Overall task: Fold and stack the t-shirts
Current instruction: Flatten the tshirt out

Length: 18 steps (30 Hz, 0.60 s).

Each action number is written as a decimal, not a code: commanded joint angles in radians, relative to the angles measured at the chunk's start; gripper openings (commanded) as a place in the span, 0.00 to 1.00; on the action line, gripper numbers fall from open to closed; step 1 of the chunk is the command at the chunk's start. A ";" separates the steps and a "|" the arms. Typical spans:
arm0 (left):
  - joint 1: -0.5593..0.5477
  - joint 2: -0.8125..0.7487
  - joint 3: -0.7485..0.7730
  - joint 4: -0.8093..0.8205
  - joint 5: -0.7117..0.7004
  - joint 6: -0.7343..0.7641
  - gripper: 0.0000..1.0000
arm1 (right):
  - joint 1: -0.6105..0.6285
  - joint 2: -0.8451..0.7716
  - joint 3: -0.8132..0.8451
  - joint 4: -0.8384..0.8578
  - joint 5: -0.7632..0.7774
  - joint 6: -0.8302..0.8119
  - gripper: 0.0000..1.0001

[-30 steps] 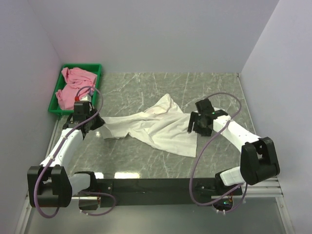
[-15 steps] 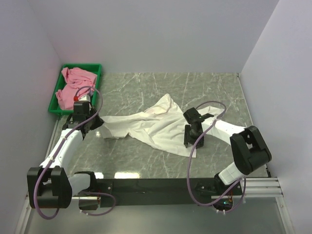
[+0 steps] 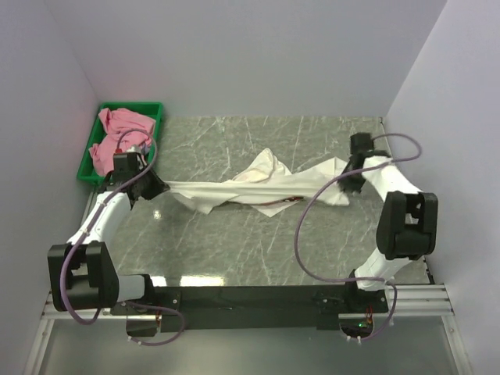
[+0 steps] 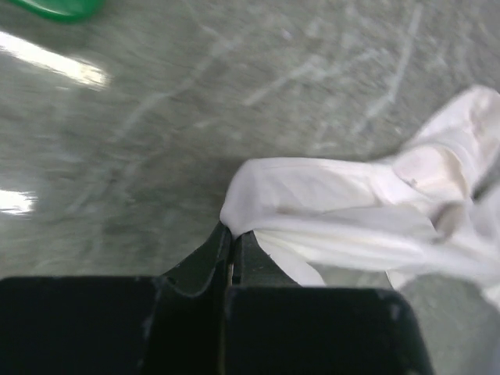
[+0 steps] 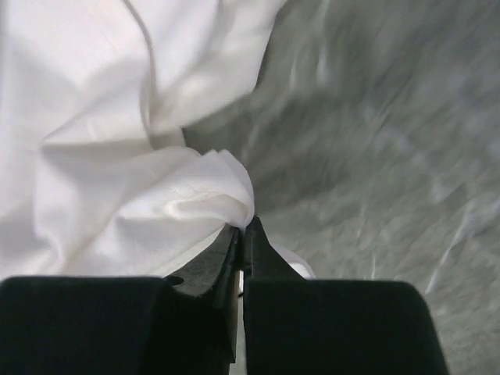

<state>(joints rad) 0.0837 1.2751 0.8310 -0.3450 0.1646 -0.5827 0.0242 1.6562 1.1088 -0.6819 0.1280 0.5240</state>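
Far left: green plastic tray (image 3: 158, 109) holds the crumpled plain pink fabric t-shirt (image 3: 117, 134). Left jaws clenched on 1 edge of the large white fabric t-shirt (image 3: 258, 186). Shirt stretched in a band across the grey marbled worktop (image 3: 234, 242), bunched mid-span, sliver of red print (image 3: 275, 205) showing underneath. Right jaws clenched on the opposite edge, near the worktop's right side.
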 commanded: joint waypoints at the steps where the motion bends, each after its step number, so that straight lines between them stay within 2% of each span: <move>1: 0.013 0.010 0.040 0.057 0.044 -0.034 0.01 | -0.113 0.003 0.161 -0.010 0.096 -0.031 0.00; 4: 0.013 -0.028 -0.039 0.069 0.099 -0.057 0.01 | -0.106 0.001 0.180 -0.068 0.055 -0.070 0.00; 8: 0.014 -0.130 -0.165 0.054 0.133 -0.074 0.01 | -0.104 -0.153 -0.024 0.004 -0.002 -0.059 0.00; 10: 0.013 -0.209 -0.176 0.005 0.144 -0.071 0.01 | -0.104 -0.247 -0.113 0.016 -0.036 -0.047 0.00; 13: 0.013 -0.327 -0.139 -0.090 0.133 -0.062 0.01 | -0.104 -0.372 -0.141 -0.011 -0.034 -0.035 0.00; 18: 0.013 -0.476 -0.012 -0.203 0.021 -0.063 0.01 | -0.107 -0.538 -0.053 -0.073 0.041 -0.012 0.00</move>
<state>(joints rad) 0.0849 0.8661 0.7322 -0.5064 0.2859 -0.6483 -0.0681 1.2213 0.9749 -0.7506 0.0746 0.4992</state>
